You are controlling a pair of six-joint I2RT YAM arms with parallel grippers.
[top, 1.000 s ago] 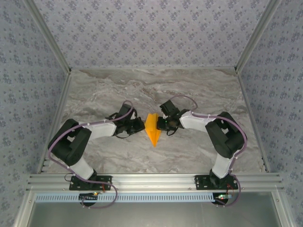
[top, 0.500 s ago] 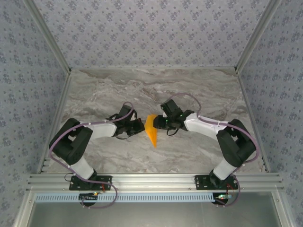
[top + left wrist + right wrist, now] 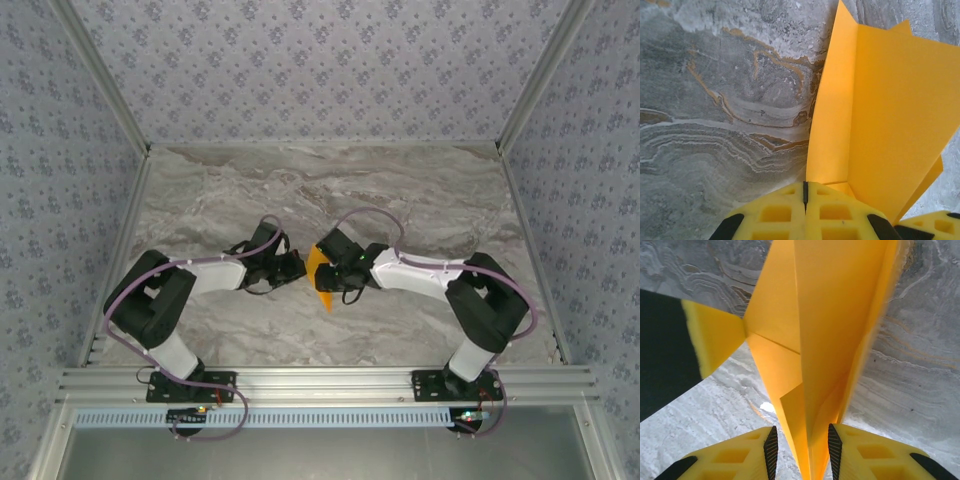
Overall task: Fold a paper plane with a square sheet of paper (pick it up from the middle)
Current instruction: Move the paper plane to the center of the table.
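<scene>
While left claw (image 3: 805, 189) clamps the paper plane (image 3: 890, 110), right claw (image 3: 802, 440) parted around its fold, marble table (image 3: 715, 125) beneath.

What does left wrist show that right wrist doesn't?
Left wrist: the left gripper pinched shut on the orange paper at its near edge, with a narrow flap standing beside a broad panel.
Right wrist: the right gripper with jaws apart and the paper's folded spine running between them, plus stacked layers and a diagonal crease.
Both: the same orange paper over the marble table.
</scene>
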